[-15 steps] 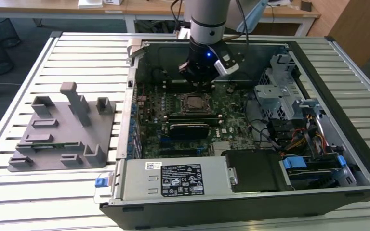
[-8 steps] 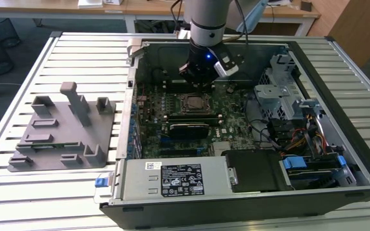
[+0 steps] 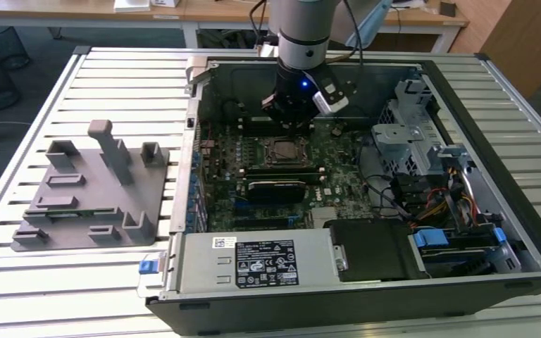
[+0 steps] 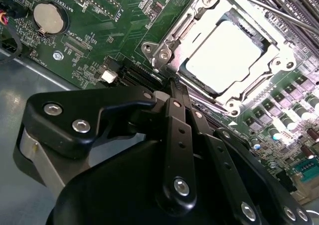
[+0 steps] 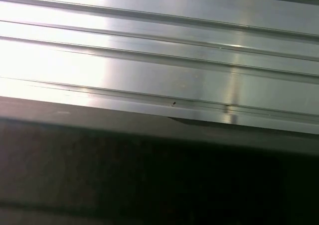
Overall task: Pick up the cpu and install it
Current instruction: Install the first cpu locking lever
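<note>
Second wrist view: I see the cpu [image 4: 224, 56] seated flat in the socket [image 4: 167, 53], edges square to its frame. Gripper [image 4: 172, 83] fingers together, empty, just beside the socket. Small white writing on the circuit board.

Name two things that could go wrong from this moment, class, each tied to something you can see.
The cpu already lies in the socket frame with the gripper close beside it; a small slip could knock or scratch it. In the exterior view the arm reaches inside the computer case, so a sideways move might hit its wall.
</note>
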`<action>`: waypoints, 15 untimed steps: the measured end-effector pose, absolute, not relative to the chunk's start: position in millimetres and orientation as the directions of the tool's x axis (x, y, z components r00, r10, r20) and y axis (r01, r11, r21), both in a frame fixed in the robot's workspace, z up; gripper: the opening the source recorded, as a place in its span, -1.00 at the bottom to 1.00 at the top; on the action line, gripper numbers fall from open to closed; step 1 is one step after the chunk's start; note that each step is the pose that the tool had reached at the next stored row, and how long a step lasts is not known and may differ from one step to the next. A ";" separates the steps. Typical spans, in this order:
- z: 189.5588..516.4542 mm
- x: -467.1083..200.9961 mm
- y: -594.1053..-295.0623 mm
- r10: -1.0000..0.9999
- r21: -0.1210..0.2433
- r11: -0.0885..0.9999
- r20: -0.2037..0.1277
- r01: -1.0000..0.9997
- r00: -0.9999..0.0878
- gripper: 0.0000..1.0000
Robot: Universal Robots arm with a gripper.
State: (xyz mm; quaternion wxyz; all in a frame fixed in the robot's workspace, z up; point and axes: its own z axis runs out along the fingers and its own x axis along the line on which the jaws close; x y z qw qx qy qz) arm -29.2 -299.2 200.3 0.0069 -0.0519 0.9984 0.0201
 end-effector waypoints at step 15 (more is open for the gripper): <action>202.3 -27.2 -299.6 -0.104 0.039 0.994 -0.015 -0.104 -0.995 -0.78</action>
